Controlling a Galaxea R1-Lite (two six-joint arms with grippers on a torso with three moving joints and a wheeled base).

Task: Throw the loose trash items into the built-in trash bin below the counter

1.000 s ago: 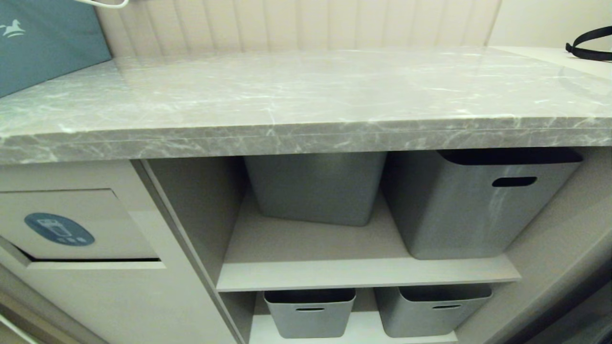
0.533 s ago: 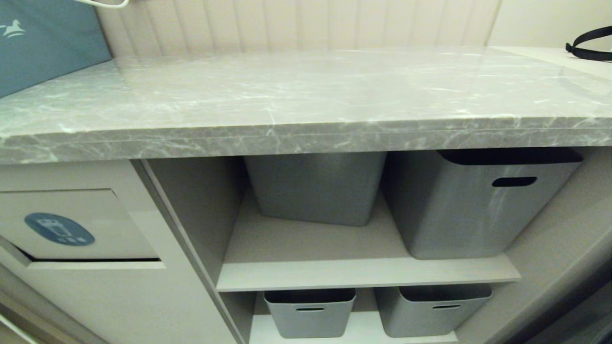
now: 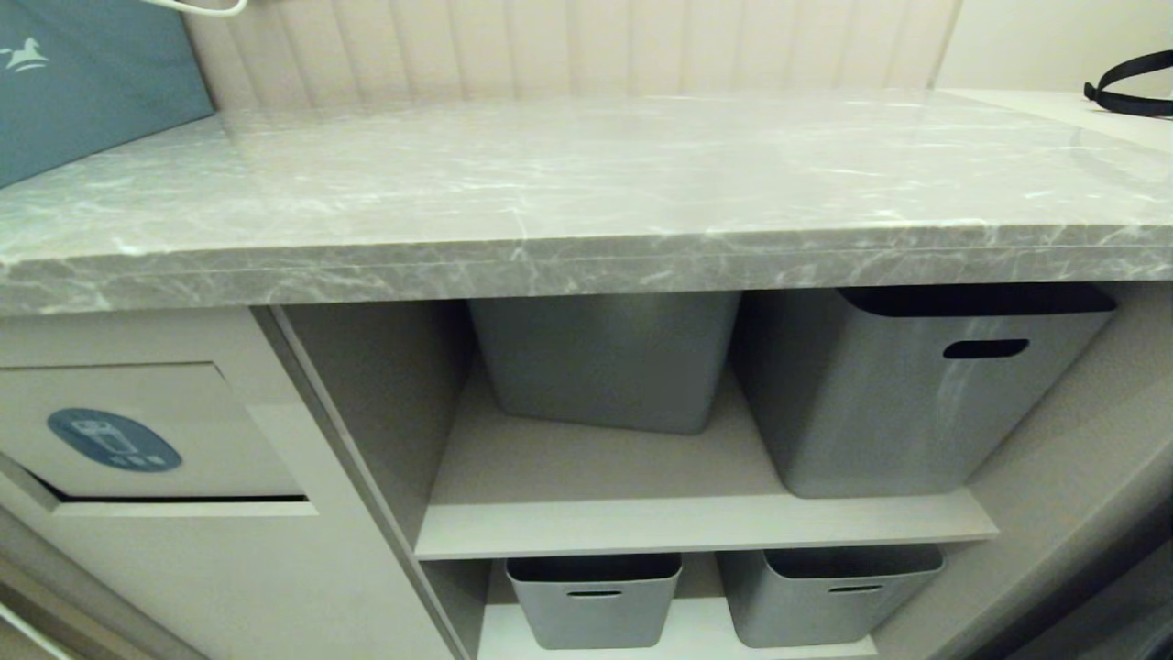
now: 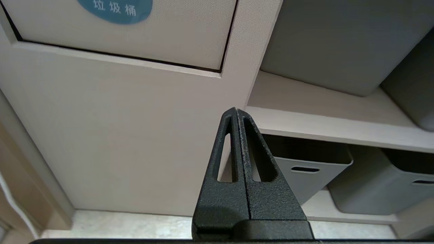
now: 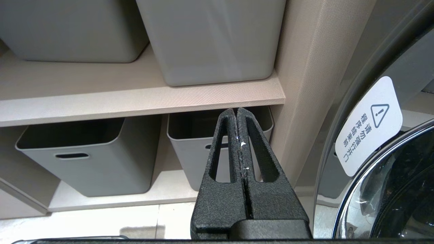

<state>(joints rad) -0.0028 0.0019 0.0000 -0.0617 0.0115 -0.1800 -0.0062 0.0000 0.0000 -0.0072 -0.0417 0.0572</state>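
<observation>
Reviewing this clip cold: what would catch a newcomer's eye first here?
The long grey marble counter spans the head view, with no scraps on it. Below its left end sits the beige trash flap with a blue sticker. Grey tubs fill the shelves to its right, and both claws, left and right, are low before the cabinet, the left shut and empty, the right pinching a thin clear scrap.

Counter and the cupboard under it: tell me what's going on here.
A thin clear scrap is being held right now. The grey marble counter shows no cardboard scraps; only a teal box and a black strap sit at its far corners. The trash bin flap with the blue sticker is below the counter on the left. Both arms are low in front of the cupboard: the left claw is shut and empty below the flap, the right claw shut on the scrap by the grey tubs.
</observation>
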